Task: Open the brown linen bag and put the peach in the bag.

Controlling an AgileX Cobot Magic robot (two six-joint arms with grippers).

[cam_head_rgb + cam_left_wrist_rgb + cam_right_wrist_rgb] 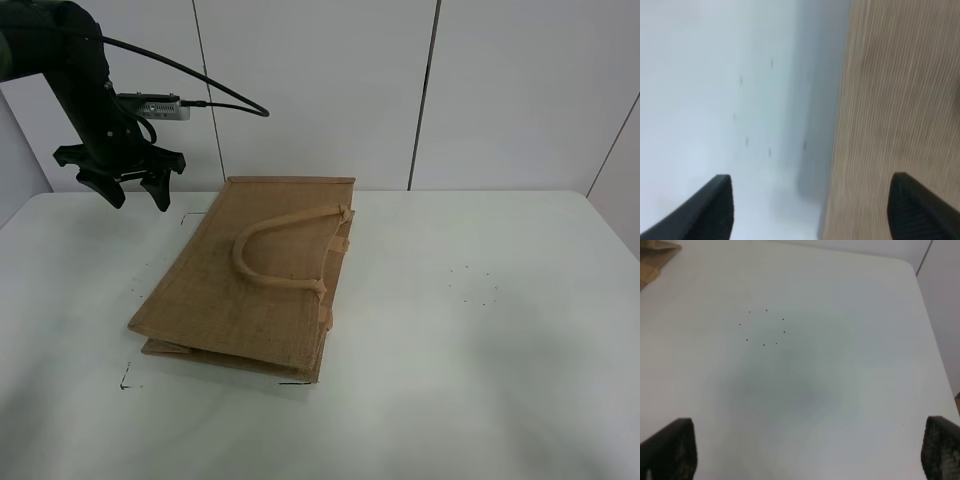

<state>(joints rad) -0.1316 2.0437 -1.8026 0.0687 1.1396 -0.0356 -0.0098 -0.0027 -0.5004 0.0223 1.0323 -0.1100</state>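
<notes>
Lying position: the brown linen bag [245,285] is laid flat on the white worktop [480,380], left of the middle, with its long axis running from the far edge toward the near-left corner.
Bag handle: one light-tan loop handle [285,250] is seen resting on the upper face of the bag, both ends fastened near the bag's right-hand rim.
Bag edges: a second layer of weave is visible under the near corner, just offset from the top layer.
Left hand: the left hand [130,190] is held above the worktop near the far-left corner, just beside the far-left corner of the bag and apart from it; its black fingers [715,207] are spread wide with nothing between them.
Left wrist view: one finger is seen over bare worktop, the other over the bag's weave [900,100], the bag's edge running between them; the picture is blurred.
Right hand: the right hand [807,452] is spread wide and empty, over bare worktop toward the right edge.
Worktop marks: a small ring of dark dots [763,327] is marked on the right half of the worktop, well apart from the bag.
Peach: not located in any view.
</notes>
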